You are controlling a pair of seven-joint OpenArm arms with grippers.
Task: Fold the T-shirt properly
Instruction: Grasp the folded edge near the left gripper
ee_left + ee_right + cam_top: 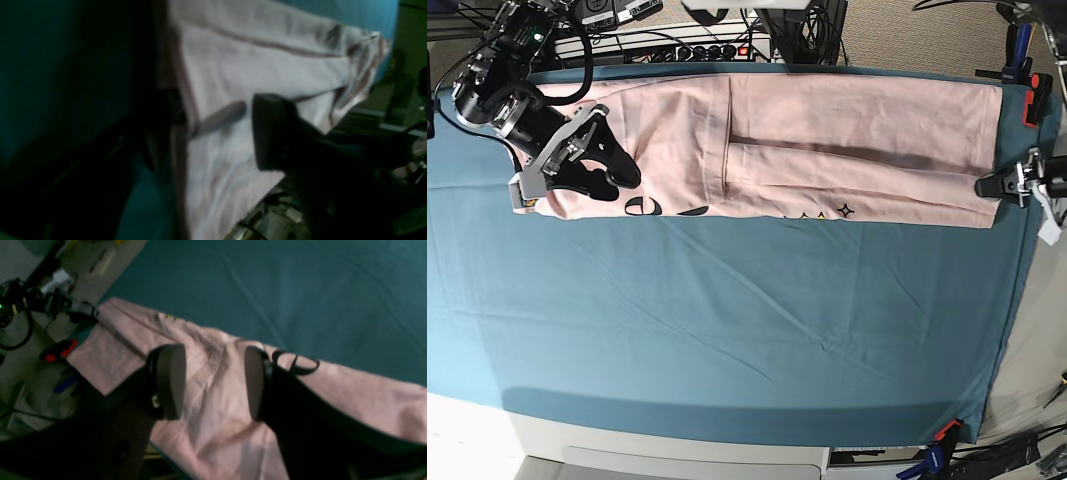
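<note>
Dim, blurred wrist views; bright overhead

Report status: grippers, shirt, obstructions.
Right gripper open above T-shirt. Left gripper open at its other end. Shirt folded lengthwise on teal cloth. Nothing obstructing.

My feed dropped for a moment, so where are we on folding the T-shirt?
Done: the T-shirt lies as a long narrow band along the table's far edge, sides folded in, with a bit of black print showing at its near edge. In hand: nothing gripped; the right end effector hovers open over one end, and the left end effector sits at the other. Left: folding the band across its length.
</note>
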